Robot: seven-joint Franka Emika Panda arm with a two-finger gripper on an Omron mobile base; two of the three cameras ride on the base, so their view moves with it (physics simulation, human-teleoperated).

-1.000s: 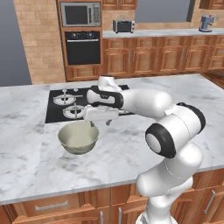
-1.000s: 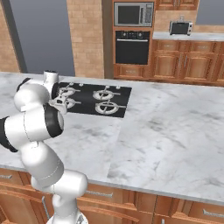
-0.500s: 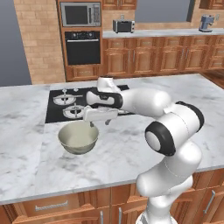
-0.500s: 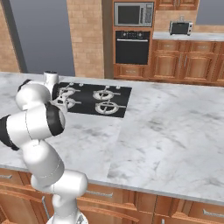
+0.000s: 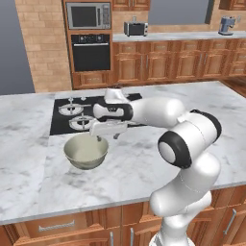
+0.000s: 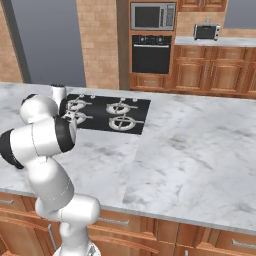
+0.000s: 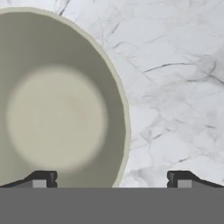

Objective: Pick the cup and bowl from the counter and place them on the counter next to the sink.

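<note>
Round smooth bowl [image 7: 57,109], veined marble counter [image 7: 175,87], pincer [image 7: 111,178] spread

End effector [image 5: 106,139] sits slightly lower than a second ago, closer to the bowl [image 5: 86,153] rim.

Looking down along my fingers, the bowl [image 7: 57,100] takes up the left and centre of the frame, its pale cream inside facing me and its rim curving from the top edge down to the lower middle. My jaws stand wide apart, one fingertip [image 7: 41,178] at lower left over the bowl's inside, the other at lower right over the bare white marble counter [image 7: 175,87] with grey veins.
</note>
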